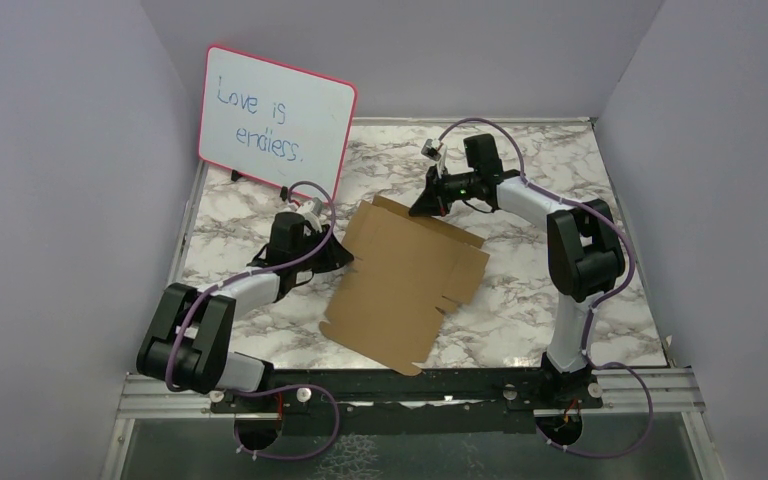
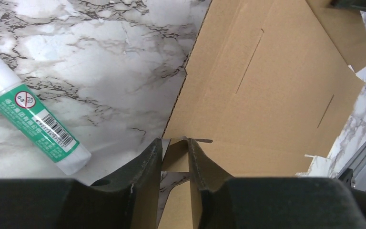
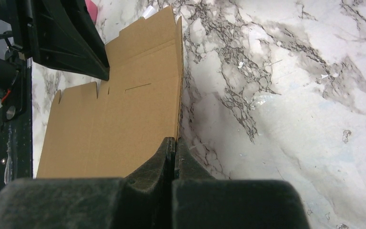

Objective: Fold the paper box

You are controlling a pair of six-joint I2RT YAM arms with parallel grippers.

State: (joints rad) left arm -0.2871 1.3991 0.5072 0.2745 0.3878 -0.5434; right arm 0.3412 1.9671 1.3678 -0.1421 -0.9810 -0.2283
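Observation:
The paper box (image 1: 405,285) is a flat brown die-cut cardboard sheet lying in the middle of the marble table. My left gripper (image 1: 345,258) is at the middle of its left edge. In the left wrist view the left gripper (image 2: 175,150) has its jaws a little apart, with a small tab of the sheet (image 2: 267,95) between them. My right gripper (image 1: 422,207) is at the sheet's far edge. The right wrist view shows the right gripper (image 3: 174,143) with its fingers pressed together, and the cardboard's edge (image 3: 119,124) runs straight into the seam between them.
A pink-framed whiteboard (image 1: 275,120) stands at the back left. A green-and-white glue stick (image 2: 33,126) lies on the marble just left of the left gripper. Grey walls close in three sides. A metal rail (image 1: 410,385) runs along the near edge.

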